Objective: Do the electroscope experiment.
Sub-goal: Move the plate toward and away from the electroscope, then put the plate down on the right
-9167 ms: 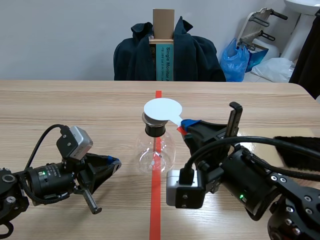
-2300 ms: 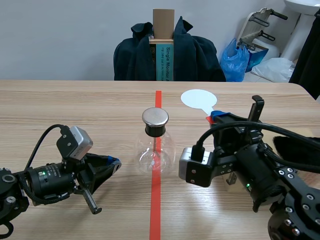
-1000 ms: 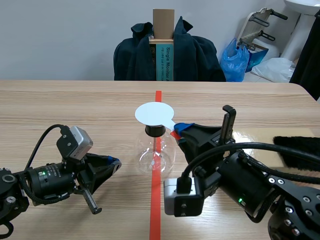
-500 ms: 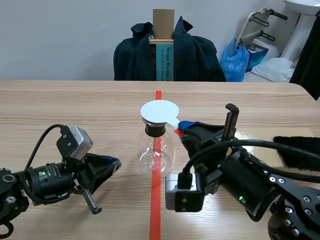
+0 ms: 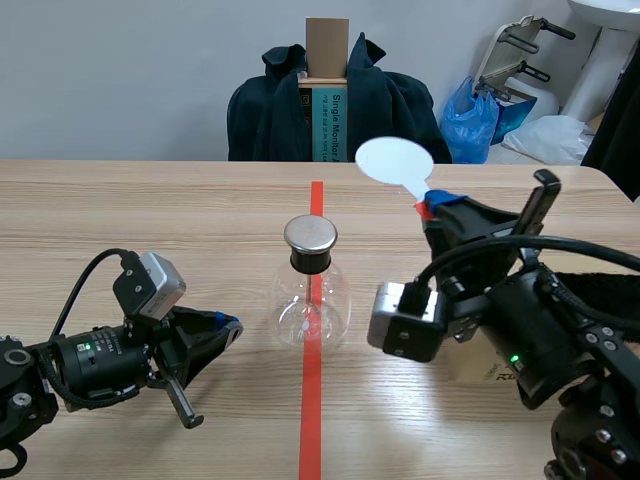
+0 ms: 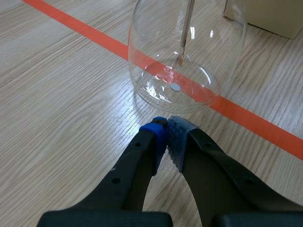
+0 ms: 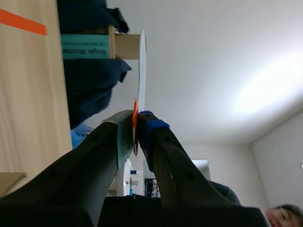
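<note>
Flask (image 5: 311, 290) on table (image 5: 150, 210), frame centre. Left gripper (image 5: 228, 326) lower left, near it. Right gripper (image 5: 432, 207) right of centre, paddle (image 5: 394, 160) in it, upper right of flask.

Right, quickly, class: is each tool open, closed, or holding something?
Left tool: closed on nothing, just short of the glass flask.
Right tool: closed on the white disc paddle, gripped by its handle.

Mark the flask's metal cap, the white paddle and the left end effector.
metal cap (image 5: 310, 233): scene view, centre of its top face.
white paddle (image 5: 393, 160): scene view, middle of the round disc.
left end effector (image 6: 166, 128): left wrist view, where the shut fingertips meet.
</note>
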